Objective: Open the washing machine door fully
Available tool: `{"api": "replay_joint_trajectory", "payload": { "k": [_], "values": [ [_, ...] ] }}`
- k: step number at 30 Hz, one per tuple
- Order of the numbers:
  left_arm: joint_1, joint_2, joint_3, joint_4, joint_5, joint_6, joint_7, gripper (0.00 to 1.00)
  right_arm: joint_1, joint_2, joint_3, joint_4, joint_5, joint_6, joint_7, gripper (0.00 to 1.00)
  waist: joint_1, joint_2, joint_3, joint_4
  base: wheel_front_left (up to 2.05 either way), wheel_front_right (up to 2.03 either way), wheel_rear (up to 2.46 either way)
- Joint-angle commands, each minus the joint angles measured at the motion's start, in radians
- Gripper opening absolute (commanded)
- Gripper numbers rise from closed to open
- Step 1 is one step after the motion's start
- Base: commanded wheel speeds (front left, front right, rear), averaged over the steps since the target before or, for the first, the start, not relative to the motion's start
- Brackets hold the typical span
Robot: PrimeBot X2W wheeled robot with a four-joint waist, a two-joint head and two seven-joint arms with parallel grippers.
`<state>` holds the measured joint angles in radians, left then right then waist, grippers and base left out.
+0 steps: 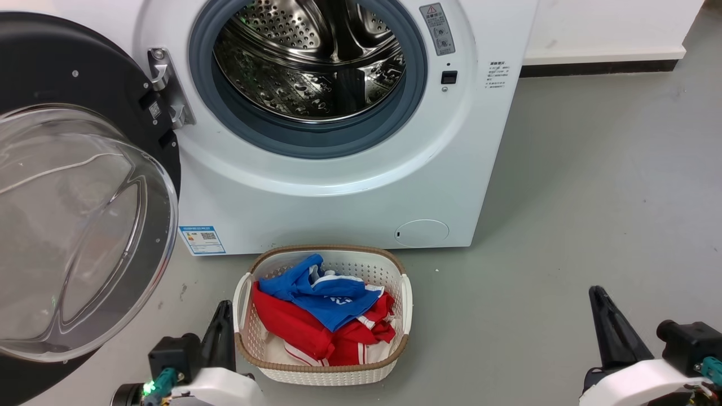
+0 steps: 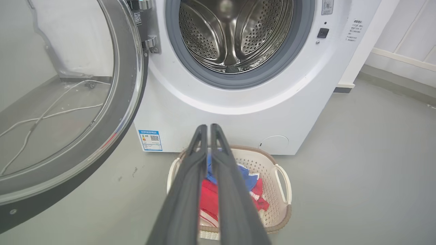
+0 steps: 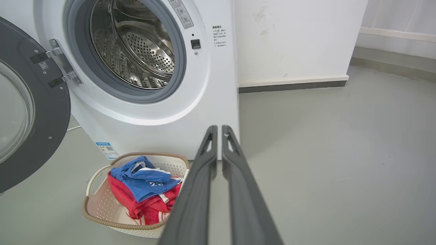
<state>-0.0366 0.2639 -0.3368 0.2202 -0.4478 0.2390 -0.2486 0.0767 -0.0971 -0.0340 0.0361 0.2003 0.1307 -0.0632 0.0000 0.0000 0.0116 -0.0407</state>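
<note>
Grey floor (image 1: pixel 592 197): washing machine (image 1: pixel 316 208), laundry basket (image 1: pixel 327 375) in front

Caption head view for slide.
Washing machine door stands open, drum exposed, laundry basket in front; left gripper and right gripper shut.

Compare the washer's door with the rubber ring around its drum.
The washing machine door has a black rim and clear glass bowl; the rubber ring is grey-blue. The door hangs swung open on its hinge; the ring sits around the steel drum. Both are round.

Laundry room: washing machine (image 1: pixel 338 192), clothes basket (image 1: pixel 330 373).
</note>
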Motion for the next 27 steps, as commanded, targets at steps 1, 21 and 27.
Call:
{"api": "replay_joint_trajectory", "payload": {
  "k": [1,21,27],
  "values": [
    [-0.017,0.002,0.016,-0.016,-0.027,-0.007,0.004,0.0,-0.021,-0.002,-0.004,-0.011,0.032,0.0,0.002,0.0,0.0,0.0,0.0,0.0,0.0,0.0,0.0],
    [-0.036,-0.047,0.122,0.0,-0.33,-0.102,0.091,0.0,-0.066,0.01,-0.024,0.043,0.39,0.0,0.048,0.0,0.0,0.0,-0.001,0.007,0.0,0.0,0.0],
    [-0.041,-0.06,0.15,0.004,-0.407,-0.126,0.114,0.0,-0.077,0.014,-0.029,0.058,0.483,0.0,0.06,0.0,0.0,0.0,-0.002,0.009,0.0,0.0,0.0]
  ]
}}
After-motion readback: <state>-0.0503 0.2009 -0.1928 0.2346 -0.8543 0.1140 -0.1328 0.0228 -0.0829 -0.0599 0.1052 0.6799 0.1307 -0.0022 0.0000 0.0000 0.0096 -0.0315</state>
